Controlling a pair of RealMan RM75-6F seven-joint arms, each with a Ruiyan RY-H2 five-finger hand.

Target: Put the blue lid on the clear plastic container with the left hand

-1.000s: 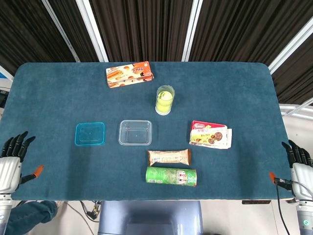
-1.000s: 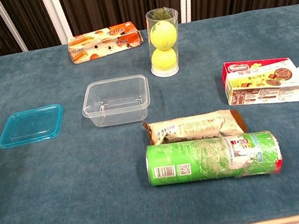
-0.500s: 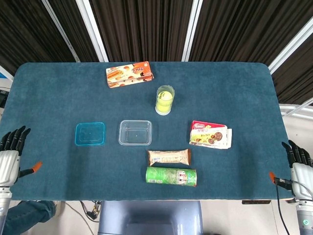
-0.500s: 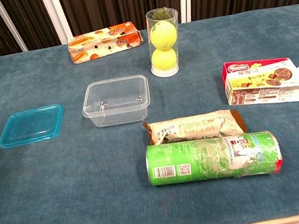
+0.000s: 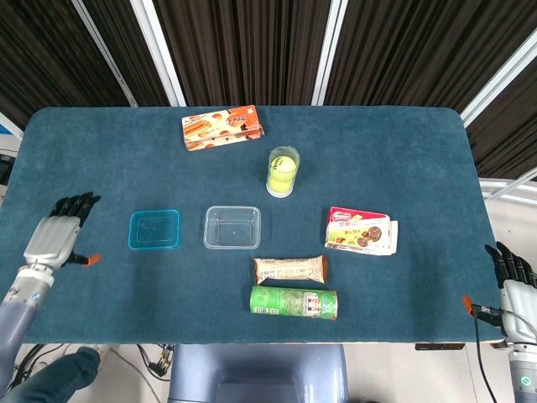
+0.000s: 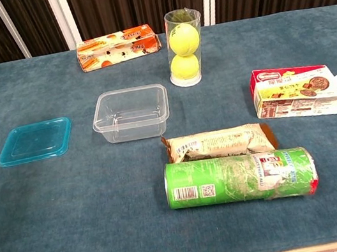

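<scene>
On the blue table (image 5: pixel 109 159), the left hand (image 5: pixel 59 234), fingers apart and empty, is near the blue lid (image 5: pixel 154 229), beside the clear box (image 5: pixel 232 227).

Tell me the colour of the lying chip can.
Green chip can, clearest in the chest view.

- A matt, napped cloth is seen on the table (image 5: pixel 403 151), right of the left hand (image 5: pixel 57 238).
- The blue lid (image 5: pixel 154 229) and clear container (image 5: pixel 232 227) are made of glossy, smooth plastic.
- The green can (image 6: pixel 240 178) is wrapped in shiny film.
</scene>
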